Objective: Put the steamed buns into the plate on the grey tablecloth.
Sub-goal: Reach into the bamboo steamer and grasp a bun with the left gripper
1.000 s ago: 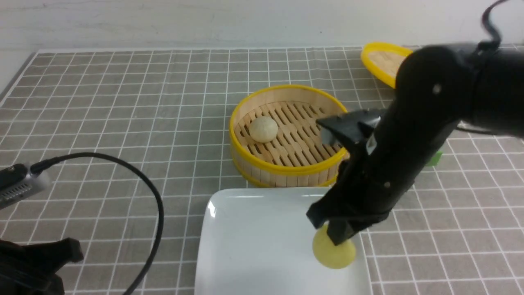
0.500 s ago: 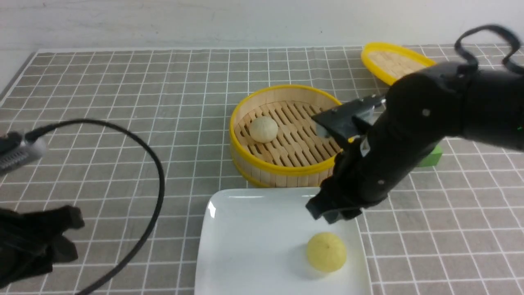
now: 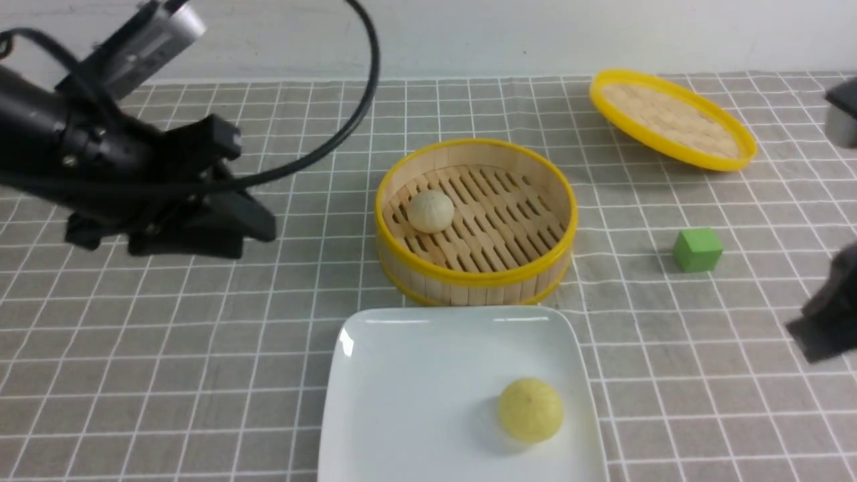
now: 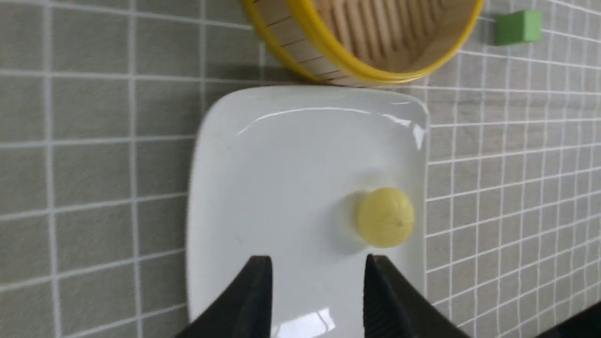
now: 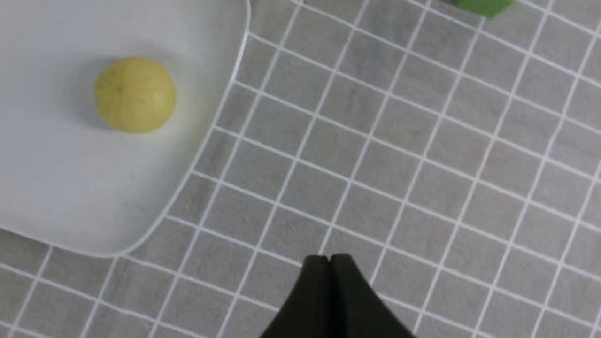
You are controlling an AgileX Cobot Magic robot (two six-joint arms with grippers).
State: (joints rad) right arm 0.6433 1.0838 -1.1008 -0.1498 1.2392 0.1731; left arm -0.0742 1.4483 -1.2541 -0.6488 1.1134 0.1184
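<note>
Front view, grey tablecloth (image 3: 167,348): white grid lines, spread over the whole bench.
Front view, plate (image 3: 415,375): white, square with rounded corners, at the near edge, just in front of the bamboo steamer basket (image 3: 469,288).
Front view, yellow steamed bun (image 3: 530,410): resting on the plate, toward its right side.
Front view, off-white steamed bun (image 3: 430,211): inside the basket, on the left part of the slatted floor.
Front view, lid (image 3: 673,120): far right, well apart from the basket.
Front view, green cube (image 3: 697,250): on the cloth to the right of the basket.
Front view, arms: left arm (image 3: 100,167) raised at the far left, clear of the basket; right arm (image 3: 827,321) only a dark piece at the right edge.
Left wrist view, left gripper (image 4: 319,281): fingers spread, nothing between them, above the cloth, left of the plate; the yellow bun lies untouched.
Right wrist view, right gripper (image 5: 329,263): fingers pressed together, empty, over bare cloth beside the plate; the yellow bun sits on the plate, well apart from it.
</note>
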